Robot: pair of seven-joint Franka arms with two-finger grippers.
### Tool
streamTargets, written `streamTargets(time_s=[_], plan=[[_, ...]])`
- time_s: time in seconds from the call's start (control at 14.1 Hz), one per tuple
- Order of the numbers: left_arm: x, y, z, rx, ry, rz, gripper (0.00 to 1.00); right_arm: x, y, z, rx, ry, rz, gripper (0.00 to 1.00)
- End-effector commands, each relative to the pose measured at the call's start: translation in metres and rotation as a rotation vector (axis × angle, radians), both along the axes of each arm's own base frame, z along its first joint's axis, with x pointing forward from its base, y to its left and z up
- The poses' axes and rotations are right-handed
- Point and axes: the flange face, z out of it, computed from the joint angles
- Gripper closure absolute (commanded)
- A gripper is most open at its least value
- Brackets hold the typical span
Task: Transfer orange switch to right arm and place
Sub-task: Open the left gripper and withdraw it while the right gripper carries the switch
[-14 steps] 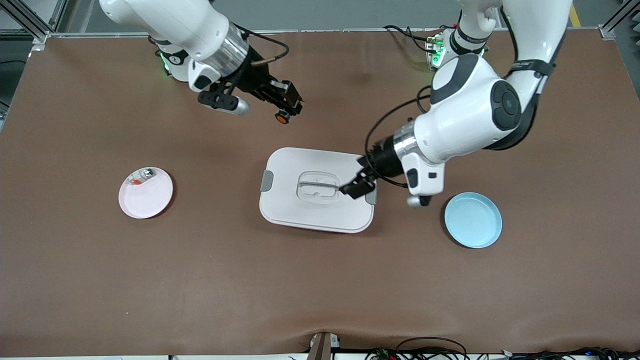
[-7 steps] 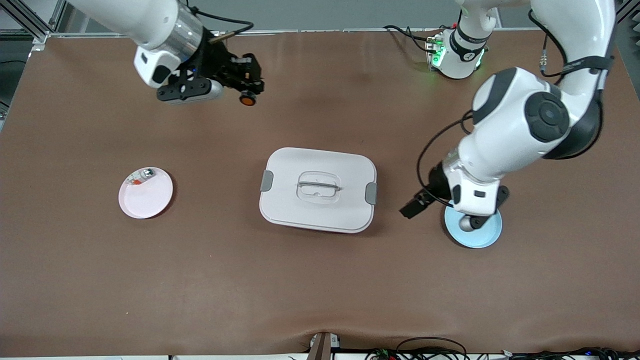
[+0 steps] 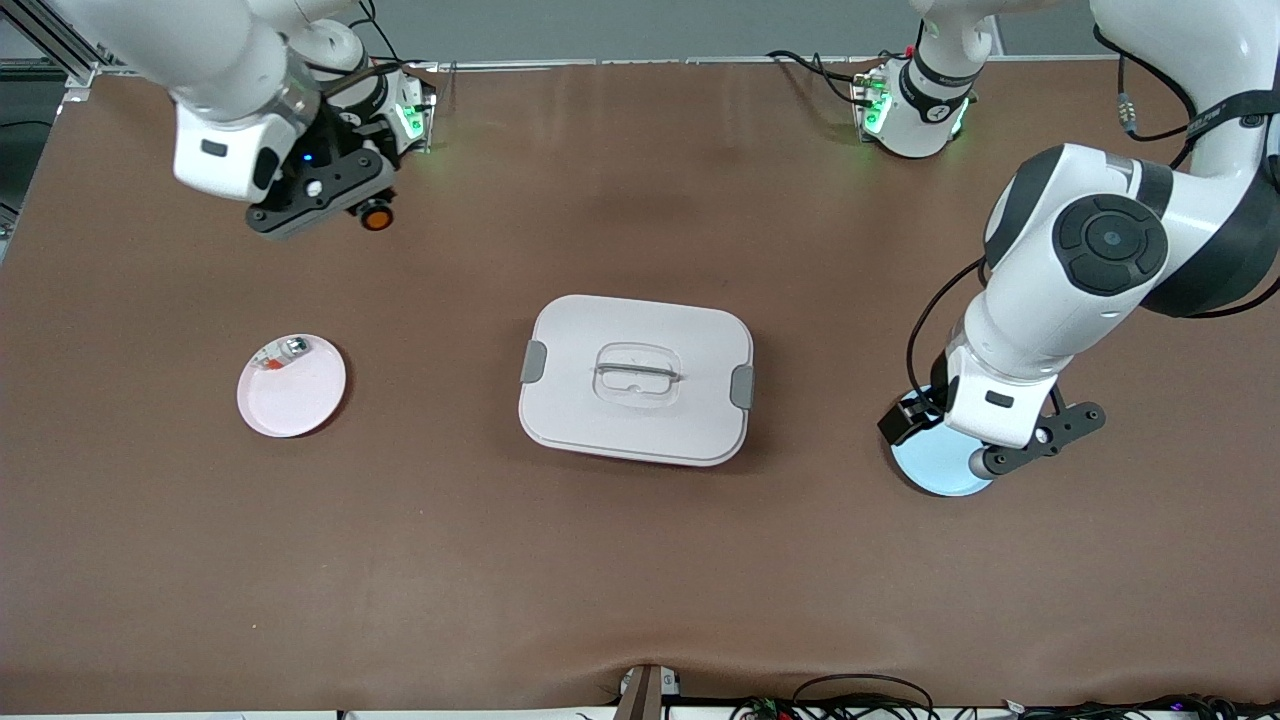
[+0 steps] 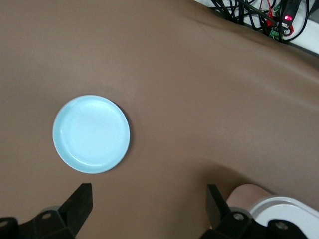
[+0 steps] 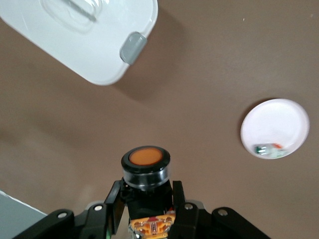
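Right gripper is up over bare brown table cloth at the right arm's end, close to that arm's base. The 2 jaws are clamped narrow on the small black push-button switch with orange cap. In the right wrist view the switch sits squarely between the 2 fingers, body pinched, orange cap sticking out past the tips.

Left gripper hangs over the round light-blue plate at the left arm's end, jaws spread wide, holding nothing.

White rectangular lidded box with grey clips sits mid-table. Round pink plate lies toward the right arm's end, a pale silvery piece with a red bit on its rim area.
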Motion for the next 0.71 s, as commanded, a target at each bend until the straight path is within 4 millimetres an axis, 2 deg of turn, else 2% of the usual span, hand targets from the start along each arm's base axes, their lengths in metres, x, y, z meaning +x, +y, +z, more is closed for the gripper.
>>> streamTargets(time_s=[0.0, 0.07, 0.21, 0.43, 0.64], plan=[[-0.001, 0.035, 0.017, 0.056, 0.007, -0.096, 0.0, 0.005, -0.043, 0.004, -0.051, -0.015, 0.218, 1.0], [-0.002, 0.046, 0.02, 0.072, 0.029, -0.14, 0.0, 0.006, -0.052, 0.005, -0.077, -0.021, 0.269, 1.0], [-0.009, 0.074, 0.045, 0.108, 0.034, -0.206, 0.0, 0.008, -0.069, -0.002, -0.104, -0.026, 0.357, 1.0], [-0.018, 0.107, 0.07, 0.135, 0.049, -0.258, 0.0, 0.016, -0.098, -0.031, -0.14, -0.05, 0.509, 1.0], [-0.031, 0.111, 0.093, 0.153, 0.046, -0.277, 0.0, 0.025, -0.133, -0.072, -0.143, -0.089, 0.65, 1.0]])
